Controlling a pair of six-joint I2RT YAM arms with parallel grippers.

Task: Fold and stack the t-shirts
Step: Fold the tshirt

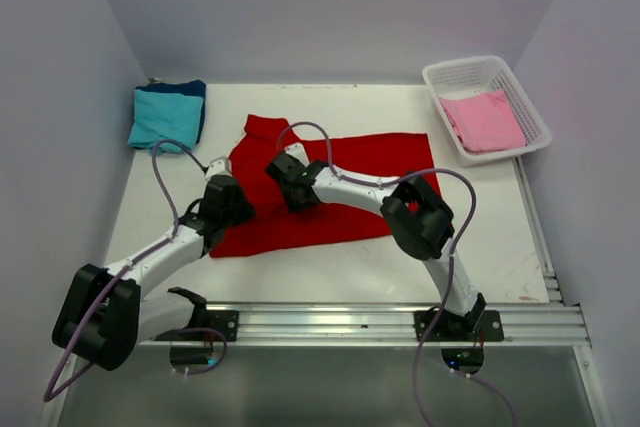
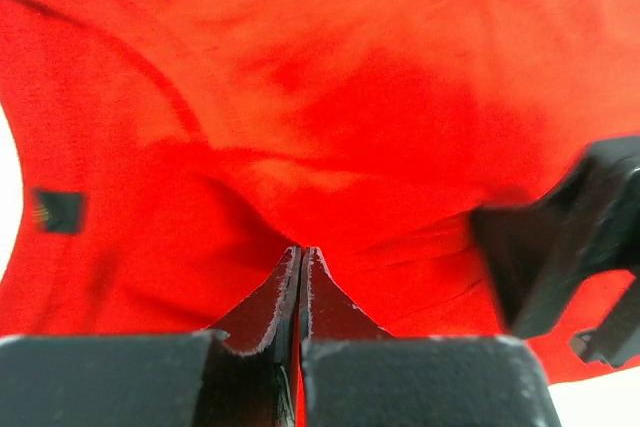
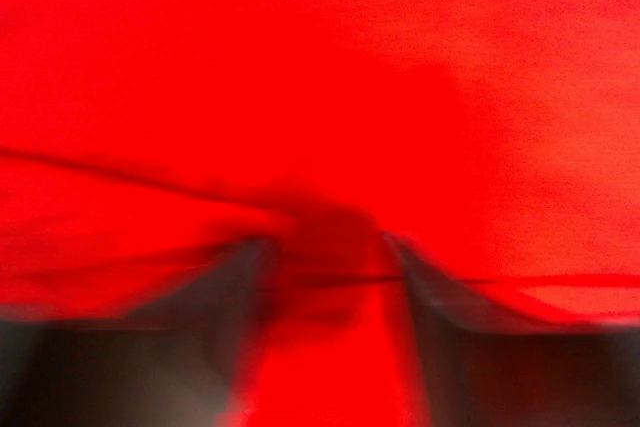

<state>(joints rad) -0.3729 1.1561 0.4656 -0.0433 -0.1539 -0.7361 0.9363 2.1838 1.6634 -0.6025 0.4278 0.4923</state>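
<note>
Cloth of the red t-shirt (image 1: 370, 162) lies spread at mid-frame in the top view. The left gripper (image 2: 301, 252) is pinched together on a fold of it. The right gripper (image 3: 320, 247) is over the shirt too, but open. A teal t-shirt (image 1: 165, 117) sits upper left, and a pink t-shirt (image 1: 485, 119) lies in the basket (image 1: 470, 67) upper right.

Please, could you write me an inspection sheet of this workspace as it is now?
Surface: white table, no spills seen.
Job's things: red t-shirt spread mid-table; teal t-shirt on dark blue t-shirt, far left; pink t-shirt in white basket, far right.
Clutter: nothing seen.
Grippers: left end effector shut on red t-shirt; right end effector against red cloth, blurred, open.
Cables: purple cables loop above both arms.
Surroundings: pale walls; metal rail at near edge.
</note>
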